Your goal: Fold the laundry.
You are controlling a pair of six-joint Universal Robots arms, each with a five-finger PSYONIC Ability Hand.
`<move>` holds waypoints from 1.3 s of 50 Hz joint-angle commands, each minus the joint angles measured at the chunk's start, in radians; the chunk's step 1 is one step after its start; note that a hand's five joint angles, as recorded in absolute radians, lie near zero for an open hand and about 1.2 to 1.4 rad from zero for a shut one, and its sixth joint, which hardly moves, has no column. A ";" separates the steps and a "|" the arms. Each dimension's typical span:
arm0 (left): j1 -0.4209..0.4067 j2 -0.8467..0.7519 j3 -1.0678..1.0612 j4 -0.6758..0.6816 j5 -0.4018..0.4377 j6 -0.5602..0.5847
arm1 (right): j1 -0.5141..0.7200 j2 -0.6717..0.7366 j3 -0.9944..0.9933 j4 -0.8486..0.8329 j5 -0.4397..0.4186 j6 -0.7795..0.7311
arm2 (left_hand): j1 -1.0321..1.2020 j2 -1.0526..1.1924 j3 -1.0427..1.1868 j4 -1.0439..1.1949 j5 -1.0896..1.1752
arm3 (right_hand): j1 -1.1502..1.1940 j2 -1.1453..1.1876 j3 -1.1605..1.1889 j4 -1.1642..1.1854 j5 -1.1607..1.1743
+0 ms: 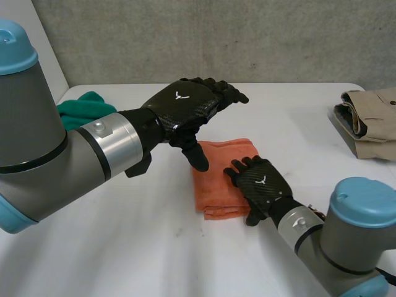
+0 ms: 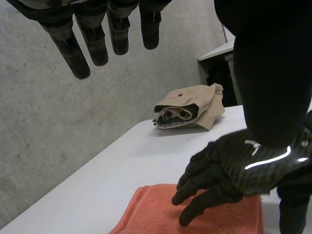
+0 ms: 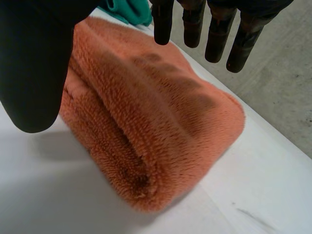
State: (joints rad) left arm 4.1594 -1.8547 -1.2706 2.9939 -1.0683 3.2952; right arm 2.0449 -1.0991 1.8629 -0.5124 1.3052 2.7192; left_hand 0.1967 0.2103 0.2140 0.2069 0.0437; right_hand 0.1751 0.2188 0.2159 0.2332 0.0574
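A folded orange towel (image 1: 218, 176) lies in the middle of the white table (image 1: 124, 247). My right hand (image 1: 260, 182) moves just above the towel's near right part, fingers straight, open. In the right wrist view the orange towel (image 3: 146, 122) lies under my right hand's fingers (image 3: 217, 36), its thick folded edge towards the camera. My left hand (image 1: 185, 105) hovers above the towel's far left corner with straight fingers and holds nothing. The left wrist view shows my left hand's fingers (image 2: 87, 41) spread in the air, with the right hand (image 2: 234, 170) just above the orange towel (image 2: 161, 214) below them.
A folded beige garment (image 1: 371, 124) lies at the table's far right edge, also the beige garment (image 2: 190, 109) in the left wrist view. A crumpled teal cloth (image 1: 83, 108) sits at the far left behind my left arm, the teal cloth (image 3: 129, 9) past the towel.
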 commanded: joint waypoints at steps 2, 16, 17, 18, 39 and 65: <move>-0.010 -0.011 -0.004 0.005 -0.018 -0.002 | 0.004 0.125 -0.100 -0.064 0.003 -0.004 | 0.029 0.015 0.011 0.018 0.007 | -0.001 -0.044 -0.041 -0.059 -0.057; -0.013 -0.017 -0.007 0.007 -0.018 -0.006 | 0.006 0.212 -0.234 -0.061 0.002 -0.004 | 0.029 0.015 0.011 0.018 0.007 | 0.068 0.025 0.028 0.010 0.012; -0.013 -0.017 -0.007 0.005 -0.018 -0.006 | 0.006 0.217 -0.243 -0.061 0.002 -0.004 | 0.029 0.015 0.011 0.018 0.007 | 0.077 0.033 0.036 0.019 0.020; -0.015 -0.017 -0.009 0.005 -0.018 -0.006 | 0.006 0.228 -0.263 -0.054 0.002 -0.003 | 0.029 0.015 0.011 0.018 0.007 | 0.109 0.065 0.068 0.051 0.052; -0.030 -0.018 -0.010 0.005 -0.018 -0.006 | 0.006 0.367 -0.513 0.072 0.002 -0.021 | 0.029 0.015 0.011 0.018 0.007 | 1.104 1.060 1.063 1.046 1.047; -0.028 -0.006 -0.009 0.005 -0.018 -0.009 | -0.202 0.223 -0.577 -0.078 -0.211 -0.027 | 0.029 0.015 0.011 0.018 0.007 | 1.221 1.177 1.180 1.163 1.164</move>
State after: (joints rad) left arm 4.1301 -1.8607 -1.2803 2.9994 -1.0861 3.2858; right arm 1.9060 -0.8545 1.3523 -0.4938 1.1519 2.6752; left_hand 0.1965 0.2103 0.2140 0.2069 0.0438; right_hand 0.8962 1.1593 1.1403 1.1828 0.8937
